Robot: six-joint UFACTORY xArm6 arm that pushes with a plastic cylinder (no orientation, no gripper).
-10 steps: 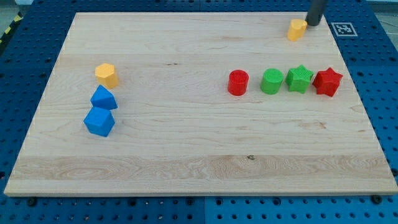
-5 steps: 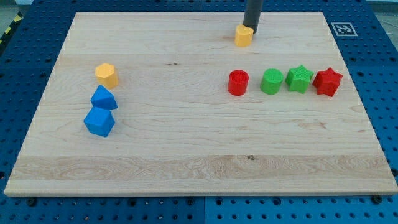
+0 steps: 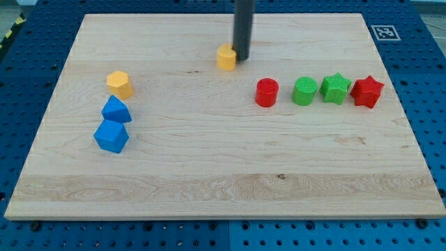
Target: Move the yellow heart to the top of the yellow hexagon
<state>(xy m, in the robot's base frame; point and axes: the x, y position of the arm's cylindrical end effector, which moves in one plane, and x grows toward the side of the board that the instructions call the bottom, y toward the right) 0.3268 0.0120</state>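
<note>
My tip (image 3: 242,58) touches the yellow heart (image 3: 226,57) at its 3 o'clock, holding nothing. The yellow hexagon (image 3: 120,84) sits far toward 9 o'clock. An off-centre push could let the heart slip aside.

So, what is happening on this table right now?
A robot arm's dark rod is pushing the yellow heart across the wooden board. My tip sits against the heart's right side. The yellow hexagon lies far off toward the view's left, above two blue blocks. A row of red and green blocks sits untouched at the view's right.
</note>
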